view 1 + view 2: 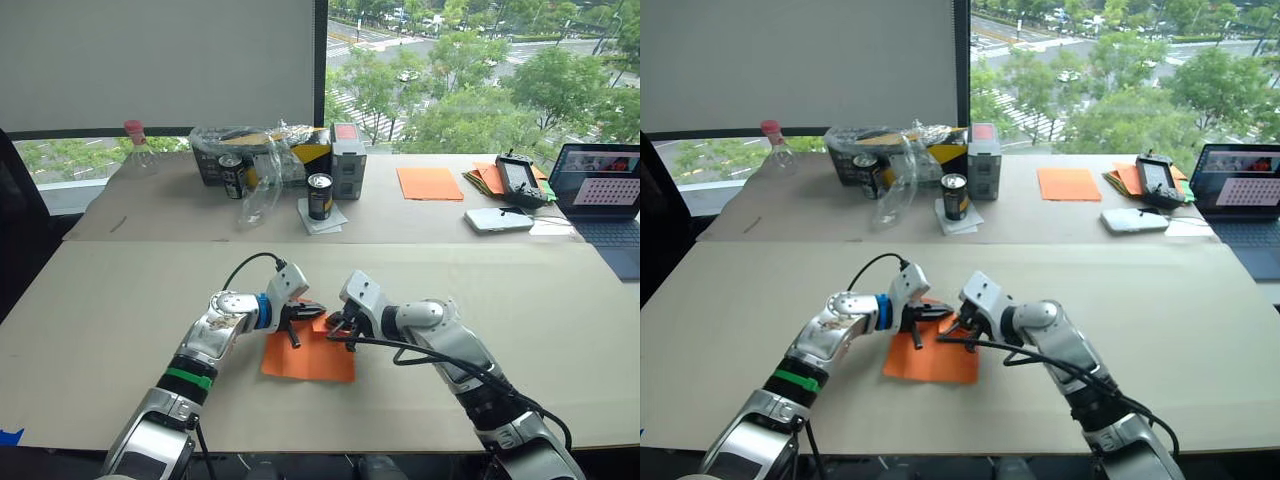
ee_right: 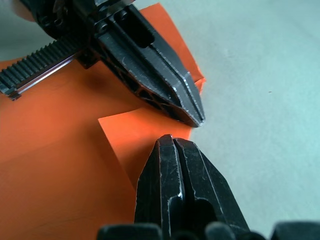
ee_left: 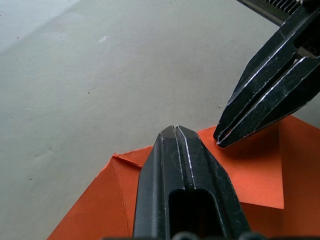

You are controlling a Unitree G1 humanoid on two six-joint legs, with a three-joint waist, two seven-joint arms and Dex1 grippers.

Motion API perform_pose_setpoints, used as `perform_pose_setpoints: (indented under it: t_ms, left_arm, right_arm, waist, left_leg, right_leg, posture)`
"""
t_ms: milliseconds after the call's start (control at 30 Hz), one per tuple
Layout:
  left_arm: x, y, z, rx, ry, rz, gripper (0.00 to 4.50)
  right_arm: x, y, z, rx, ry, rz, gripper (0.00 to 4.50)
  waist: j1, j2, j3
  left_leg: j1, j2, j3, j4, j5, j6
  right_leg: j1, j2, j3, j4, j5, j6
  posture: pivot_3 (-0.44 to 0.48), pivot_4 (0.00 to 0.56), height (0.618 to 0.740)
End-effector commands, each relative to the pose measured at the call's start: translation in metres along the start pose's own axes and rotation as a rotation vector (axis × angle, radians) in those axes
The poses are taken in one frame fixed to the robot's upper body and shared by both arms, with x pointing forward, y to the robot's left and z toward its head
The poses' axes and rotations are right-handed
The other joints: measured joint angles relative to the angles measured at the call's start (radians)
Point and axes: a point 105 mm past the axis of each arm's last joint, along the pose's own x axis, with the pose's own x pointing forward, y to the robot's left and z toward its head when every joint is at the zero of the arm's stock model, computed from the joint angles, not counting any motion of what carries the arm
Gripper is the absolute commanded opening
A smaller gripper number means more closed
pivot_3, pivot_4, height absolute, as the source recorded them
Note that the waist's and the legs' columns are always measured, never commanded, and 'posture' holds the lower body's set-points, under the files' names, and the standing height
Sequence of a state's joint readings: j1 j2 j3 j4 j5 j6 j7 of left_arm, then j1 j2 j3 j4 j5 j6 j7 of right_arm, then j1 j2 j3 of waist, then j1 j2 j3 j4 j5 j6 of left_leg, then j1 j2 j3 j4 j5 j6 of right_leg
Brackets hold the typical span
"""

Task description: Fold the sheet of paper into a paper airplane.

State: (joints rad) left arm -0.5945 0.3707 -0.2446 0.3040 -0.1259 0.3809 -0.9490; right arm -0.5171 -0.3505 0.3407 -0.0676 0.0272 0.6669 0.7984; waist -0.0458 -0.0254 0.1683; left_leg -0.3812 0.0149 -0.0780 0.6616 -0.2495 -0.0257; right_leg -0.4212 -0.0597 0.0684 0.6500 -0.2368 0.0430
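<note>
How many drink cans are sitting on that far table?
2. One black can stands by the plastic-wrapped box; the other can stands on a white napkin nearer the middle. More may hide behind the wrapping.

Bare table (image 1: pixel 120 330) rings both arms; cans (image 1: pixel 319 196) (far edge) stand well apart.

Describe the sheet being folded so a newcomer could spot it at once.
On the near tan table, between the left gripper and right gripper, lies the sheet of paper. It is bright orange with a corner folded over, unlike the flat orange sheet on the far table.
</note>
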Motion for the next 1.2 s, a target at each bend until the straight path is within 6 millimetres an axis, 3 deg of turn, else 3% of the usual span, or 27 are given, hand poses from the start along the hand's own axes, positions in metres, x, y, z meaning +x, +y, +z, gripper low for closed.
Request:
perform_pose_setpoints:
  t_ms: [33, 300, 433, 533, 633, 767, 867, 1100, 1200]
  left_arm:
    - [-0.002, -0.001, -0.015, -0.017, 0.054, 0.007, 0.0]
    - [0.002, -0.005, -0.018, -0.013, 0.06, -0.013, 0.0]
    - [0.004, -0.006, -0.018, -0.013, 0.058, -0.019, 0.0]
    - [0.006, -0.008, -0.017, -0.015, 0.054, -0.025, 0.0]
    - [0.006, -0.009, -0.017, -0.016, 0.052, -0.026, 0.0]
    - [0.007, -0.009, -0.017, -0.018, 0.049, -0.028, 0.0]
    - [0.007, -0.009, -0.017, -0.019, 0.047, -0.028, 0.0]
    - [0.009, -0.007, -0.009, -0.015, 0.031, -0.016, 0.0]
    - [0.009, -0.006, -0.007, -0.012, 0.028, -0.018, 0.0]
  right_arm:
    - [-0.003, -0.001, -0.008, 0.018, 0.008, -0.025, 0.01]
    - [-0.029, -0.002, -0.061, 0.075, 0.108, -0.073, 0.01]
    - [-0.042, -0.004, -0.067, 0.095, 0.112, -0.1, 0.01]
    - [-0.051, -0.002, -0.072, 0.114, 0.114, -0.108, 0.01]
    - [-0.056, -0.003, -0.065, 0.102, 0.084, -0.123, 0.01]
    - [-0.062, -0.016, -0.022, 0.025, -0.08, -0.17, 0.01]
    - [-0.059, -0.016, -0.005, -0.015, -0.12, -0.157, 0.01]
    - [-0.032, -0.003, -0.015, -0.049, -0.037, -0.09, 0.01]
    - [-0.023, 0.003, -0.03, -0.096, 0.062, -0.067, 0.01]
  waist:
    - [0.001, 0.0, 0.0]
    - [0.008, 0.001, -0.006]
    - [0.009, 0.0, -0.006]
    - [0.012, 0.001, -0.006]
    - [0.015, 0.0, -0.006]
    - [0.015, 0.0, -0.006]
    - [0.012, 0.0, -0.006]
    - [0.011, 0.0, -0.006]
    - [0.009, 0.001, -0.006]
  left_leg:
    - [0.0, 0.0, 0.0, 0.0, 0.0, 0.0]
    - [0.004, 0.0, 0.0, 0.0, 0.0, 0.0]
    - [0.015, 0.0, 0.0, -0.001, -0.001, 0.001]
    - [0.015, 0.0, 0.0, -0.001, -0.001, 0.001]
    - [0.014, -0.001, 0.0, -0.001, -0.001, 0.001]
    - [0.014, -0.001, 0.0, -0.001, -0.001, 0.001]
    - [0.013, -0.001, 0.0, -0.001, -0.001, 0.001]
    - [0.012, -0.001, 0.0, -0.001, -0.001, 0.001]
    - [0.012, -0.001, 0.0, -0.001, -0.001, 0.001]
  right_leg:
    - [0.0, 0.0, 0.0, 0.0, 0.0, 0.0]
    - [0.005, 0.0, 0.0, -0.001, 0.0, 0.0]
    - [0.018, 0.0, 0.0, -0.004, -0.002, 0.002]
    - [0.018, 0.0, 0.0, -0.004, -0.002, 0.003]
    - [0.018, 0.0, 0.0, -0.005, -0.002, 0.003]
    - [0.018, 0.0, 0.0, -0.005, -0.002, 0.003]
    - [0.017, 0.0, 0.0, -0.005, -0.002, 0.003]
    - [0.017, 0.0, 0.0, -0.005, -0.002, 0.003]
    - [0.017, -0.001, 0.0, -0.006, -0.002, 0.003]
  posture:
    - [0.0, 0.15, 0.73]
    - [0.0, 0.15, 0.73]
    - [0.0, 0.15, 0.73]
    - [0.0, 0.15, 0.73]
    - [0.0, 0.15, 0.73]
    - [0.0, 0.15, 0.73]
    - [0.0, 0.15, 0.73]
    - [0.0, 0.15, 0.73]
    - [0.0, 0.15, 0.73]
